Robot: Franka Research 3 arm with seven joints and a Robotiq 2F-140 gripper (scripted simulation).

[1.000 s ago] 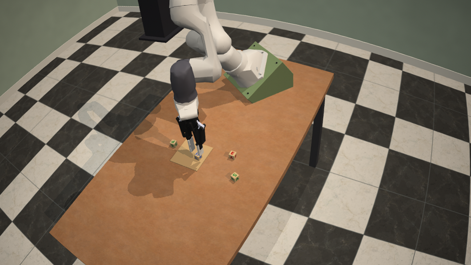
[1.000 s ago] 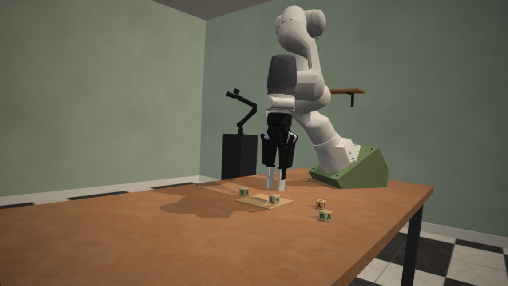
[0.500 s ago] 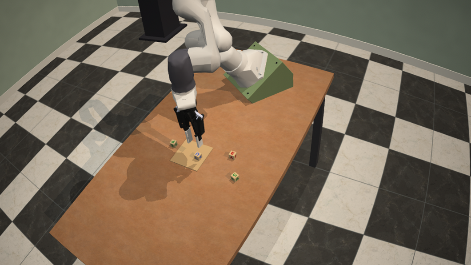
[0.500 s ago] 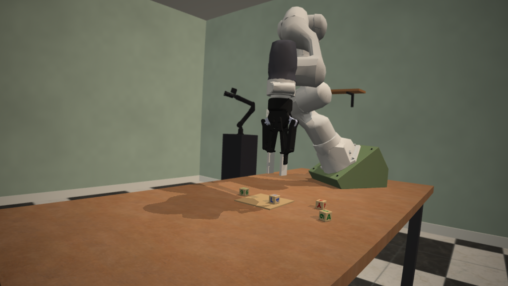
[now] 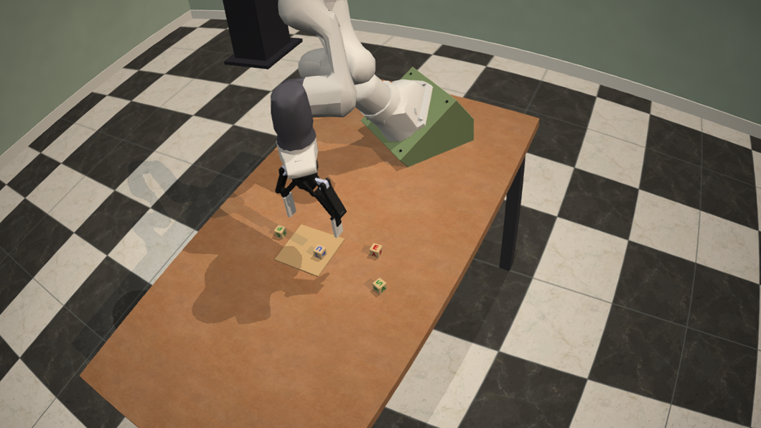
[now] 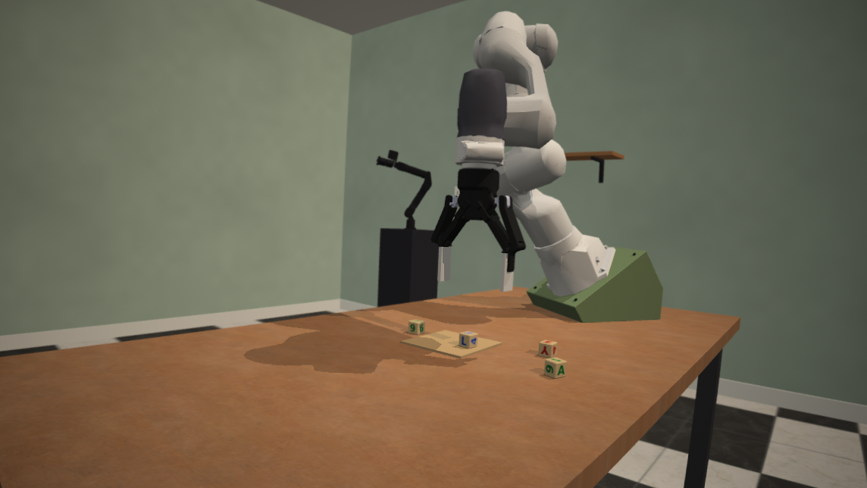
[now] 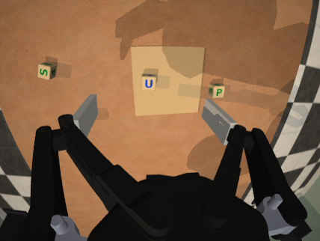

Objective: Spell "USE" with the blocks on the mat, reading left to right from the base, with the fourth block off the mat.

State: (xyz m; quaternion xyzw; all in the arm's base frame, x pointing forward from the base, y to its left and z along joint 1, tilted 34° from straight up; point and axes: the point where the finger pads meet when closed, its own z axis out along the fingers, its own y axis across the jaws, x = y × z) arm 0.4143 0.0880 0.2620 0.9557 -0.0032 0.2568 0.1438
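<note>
A tan mat (image 5: 294,254) (image 6: 444,348) (image 7: 174,102) lies flat on the wooden table. The U block (image 5: 319,251) (image 6: 467,339) (image 7: 148,83) sits on the mat, blue U facing up. The P block (image 5: 280,231) (image 6: 416,327) (image 7: 217,92) lies on the table just off the mat's edge. The E block (image 5: 375,250) (image 6: 547,348) and the S block (image 5: 378,285) (image 6: 555,367) (image 7: 45,71) lie on the table on the mat's other side; E is hidden in the wrist view. My gripper (image 5: 313,221) (image 6: 475,279) (image 7: 152,105) is wide open and empty, well above the U block.
The green wedge base (image 5: 431,133) (image 6: 612,291) of the arm stands at the table's far end. A black pedestal (image 5: 257,22) (image 6: 406,267) stands on the floor beyond the table. The table's long edge (image 5: 477,254) runs some way from the E and S blocks.
</note>
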